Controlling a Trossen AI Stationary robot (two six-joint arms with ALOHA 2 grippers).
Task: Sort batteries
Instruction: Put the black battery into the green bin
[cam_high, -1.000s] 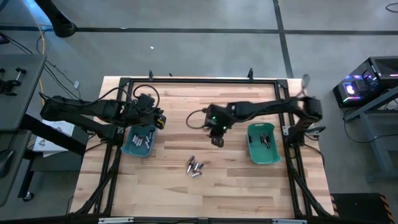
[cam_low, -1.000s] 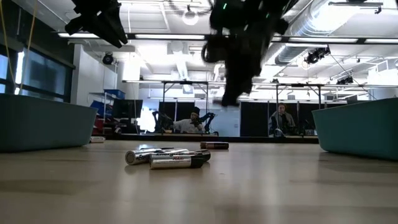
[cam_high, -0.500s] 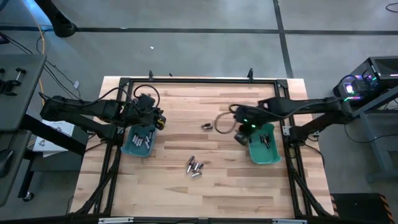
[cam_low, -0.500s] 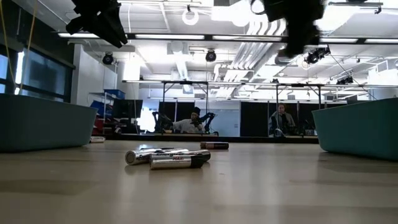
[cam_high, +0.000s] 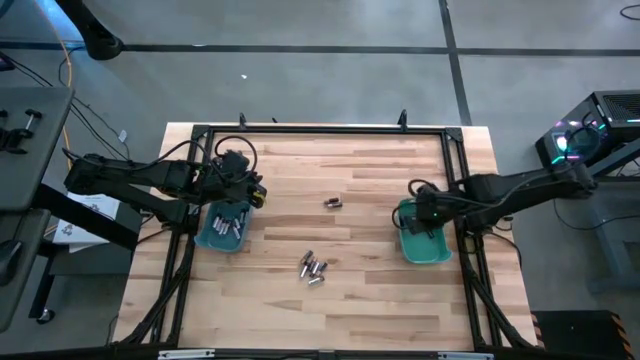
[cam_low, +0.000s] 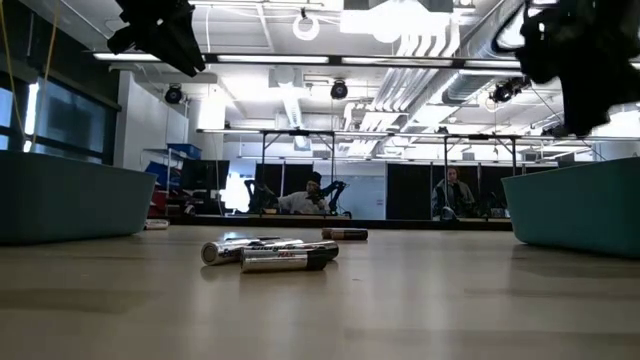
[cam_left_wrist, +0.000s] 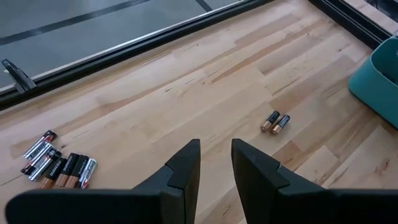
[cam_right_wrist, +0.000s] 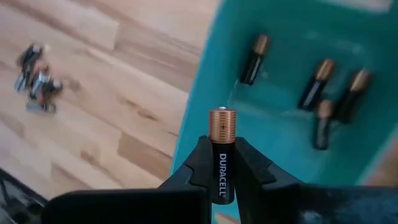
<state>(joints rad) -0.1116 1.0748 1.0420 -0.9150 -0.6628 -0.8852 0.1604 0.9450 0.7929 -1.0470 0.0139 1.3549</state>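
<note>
Battery (cam_right_wrist: 222, 155) in right end effector (cam_right_wrist: 221, 163)

Light wooden tabletop (cam_high: 360, 300), two teal bins (cam_high: 222, 232) (cam_high: 422, 245) well apart, cluster of batteries (cam_high: 313, 268) between them, two more batteries (cam_high: 333, 203) near the middle

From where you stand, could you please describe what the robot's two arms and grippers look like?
Both arms are dark and slender, with black cables looping near the wrists. The left gripper has two flat, black, wedge-shaped fingers. The right gripper has matching black fingers.
</note>
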